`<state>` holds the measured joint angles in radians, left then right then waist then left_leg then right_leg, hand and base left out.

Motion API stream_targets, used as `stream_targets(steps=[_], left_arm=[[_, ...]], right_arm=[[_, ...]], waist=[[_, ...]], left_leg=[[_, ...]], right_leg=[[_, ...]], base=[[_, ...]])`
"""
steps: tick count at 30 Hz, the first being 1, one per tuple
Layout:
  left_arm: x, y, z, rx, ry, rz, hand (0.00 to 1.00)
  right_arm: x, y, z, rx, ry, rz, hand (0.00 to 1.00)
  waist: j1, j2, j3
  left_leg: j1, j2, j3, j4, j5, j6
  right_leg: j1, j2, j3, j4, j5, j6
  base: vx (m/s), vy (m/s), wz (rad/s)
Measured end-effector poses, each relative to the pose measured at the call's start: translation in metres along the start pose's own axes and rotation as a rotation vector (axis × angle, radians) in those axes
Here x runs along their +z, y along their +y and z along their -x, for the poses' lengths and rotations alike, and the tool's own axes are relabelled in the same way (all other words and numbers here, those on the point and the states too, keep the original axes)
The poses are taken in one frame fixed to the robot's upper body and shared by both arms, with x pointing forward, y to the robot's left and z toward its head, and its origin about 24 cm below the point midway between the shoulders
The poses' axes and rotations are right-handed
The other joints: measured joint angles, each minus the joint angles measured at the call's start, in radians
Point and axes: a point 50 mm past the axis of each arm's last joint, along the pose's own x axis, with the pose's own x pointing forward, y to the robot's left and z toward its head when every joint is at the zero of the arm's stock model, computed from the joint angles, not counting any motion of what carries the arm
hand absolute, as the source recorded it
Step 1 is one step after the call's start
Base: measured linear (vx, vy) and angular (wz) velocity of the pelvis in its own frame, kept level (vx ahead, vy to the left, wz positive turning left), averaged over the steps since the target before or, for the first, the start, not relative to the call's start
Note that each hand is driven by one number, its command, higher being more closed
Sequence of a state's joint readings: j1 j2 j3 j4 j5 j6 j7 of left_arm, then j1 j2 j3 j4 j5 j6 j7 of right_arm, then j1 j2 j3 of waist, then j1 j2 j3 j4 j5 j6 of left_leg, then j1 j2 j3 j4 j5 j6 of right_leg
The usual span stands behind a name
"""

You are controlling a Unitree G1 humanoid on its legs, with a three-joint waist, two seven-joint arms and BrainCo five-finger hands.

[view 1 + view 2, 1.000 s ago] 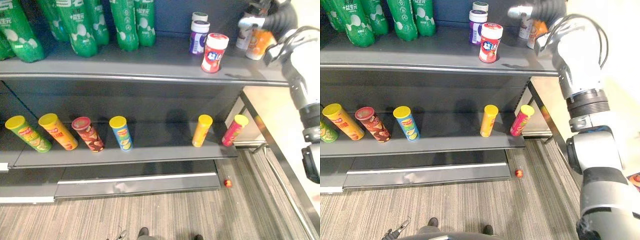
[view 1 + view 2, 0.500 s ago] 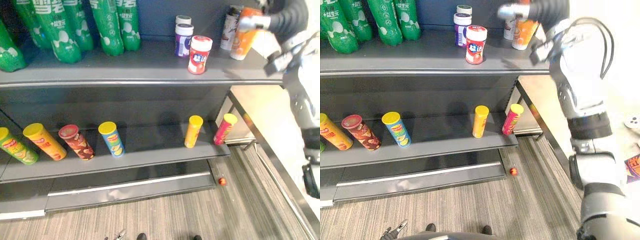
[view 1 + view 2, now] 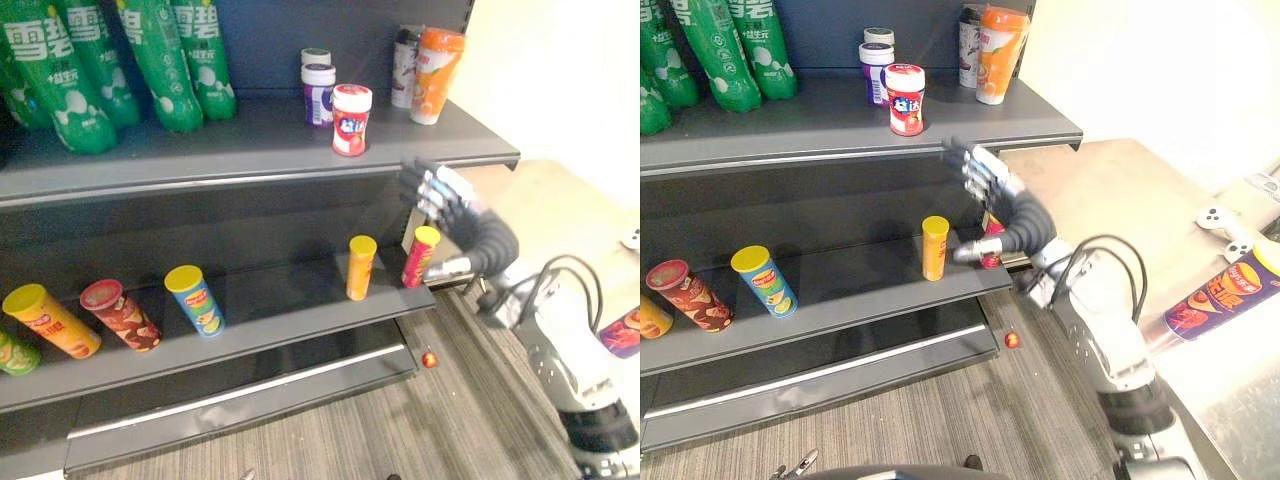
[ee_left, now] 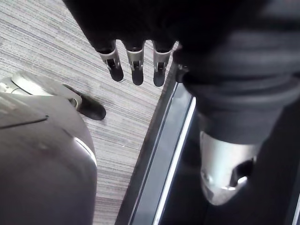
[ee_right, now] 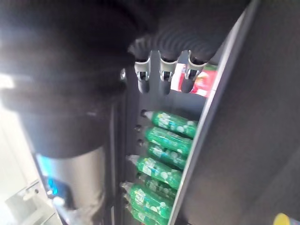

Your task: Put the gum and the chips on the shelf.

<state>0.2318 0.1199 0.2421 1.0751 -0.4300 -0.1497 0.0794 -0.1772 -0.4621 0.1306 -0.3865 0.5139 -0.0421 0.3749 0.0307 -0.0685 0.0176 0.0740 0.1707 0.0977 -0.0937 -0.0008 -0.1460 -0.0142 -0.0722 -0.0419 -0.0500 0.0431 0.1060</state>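
Note:
The orange drink cup [image 3: 436, 60] stands upright at the right end of the top shelf [image 3: 250, 150], beside a dark can [image 3: 405, 66]. A red-and-white gum jar [image 3: 350, 118] stands near the shelf's front, with a purple-and-white jar [image 3: 318, 88] behind it. My right hand [image 3: 447, 200] hangs open and empty below the top shelf's front edge, in front of the middle shelf. In its wrist view the fingers [image 5: 161, 75] are relaxed, with the red gum jar [image 5: 196, 83] past them. My left hand [image 4: 136, 63] hangs open over the floor.
Several chips cans stand tilted on the middle shelf [image 3: 270, 320], a yellow one [image 3: 360, 266] and a pink one [image 3: 420, 255] nearest my right hand. Green bottles [image 3: 130, 70] fill the top shelf's left. A purple chips can [image 3: 1223, 296] stands on the beige table [image 3: 1120, 190] at the right.
My right hand has dropped down and back from the orange drink cup on the top shelf. The camera has also shifted.

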Motion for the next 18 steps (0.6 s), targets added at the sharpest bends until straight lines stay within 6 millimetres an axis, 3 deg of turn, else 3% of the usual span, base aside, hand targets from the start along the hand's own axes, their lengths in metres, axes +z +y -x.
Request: stream_targets(steps=[5,7,11,14,18], left_arm=[[-0.002,-0.004,0.000,-0.013,0.005,-0.024,0.00],[-0.004,-0.008,0.001,-0.022,0.012,-0.035,0.00],[-0.009,-0.015,0.002,-0.048,0.026,-0.047,0.00],[-0.011,-0.017,0.003,-0.056,0.032,-0.064,0.00],[-0.014,-0.022,0.004,-0.064,0.046,-0.074,0.00]], right_arm=[[-0.057,0.051,0.041,0.110,0.260,-0.286,0.00],[-0.092,0.069,0.063,0.086,0.402,-0.414,0.00],[-0.162,0.099,0.128,-0.078,0.781,-0.645,0.00],[-0.188,0.115,0.167,-0.209,0.958,-0.726,0.00],[-0.203,0.127,0.199,-0.408,1.056,-0.779,0.00]], waist=[[-0.002,0.015,0.001],[-0.001,0.020,0.003],[-0.003,0.037,0.008],[-0.003,0.051,0.003],[-0.010,0.071,0.003]], left_leg=[[0.004,-0.001,0.008,0.000,-0.003,-0.001],[0.013,-0.001,0.017,0.000,-0.007,-0.001],[0.015,-0.006,0.025,0.013,-0.017,0.003],[0.017,-0.008,0.023,0.028,-0.027,0.003],[0.017,-0.011,0.019,0.028,-0.027,0.004]], right_leg=[[0.000,0.000,0.009,-0.001,0.000,0.000],[0.003,0.000,0.014,0.000,0.000,0.000],[0.007,-0.005,0.020,0.002,-0.001,0.002],[0.018,-0.008,0.018,0.001,-0.004,0.006],[0.019,-0.012,0.014,0.002,-0.005,0.006]], base=[[0.01,0.004,-0.05],[0.00,0.007,-0.12],[0.00,0.006,-0.05],[0.00,0.000,0.00],[-0.01,0.000,0.02]])
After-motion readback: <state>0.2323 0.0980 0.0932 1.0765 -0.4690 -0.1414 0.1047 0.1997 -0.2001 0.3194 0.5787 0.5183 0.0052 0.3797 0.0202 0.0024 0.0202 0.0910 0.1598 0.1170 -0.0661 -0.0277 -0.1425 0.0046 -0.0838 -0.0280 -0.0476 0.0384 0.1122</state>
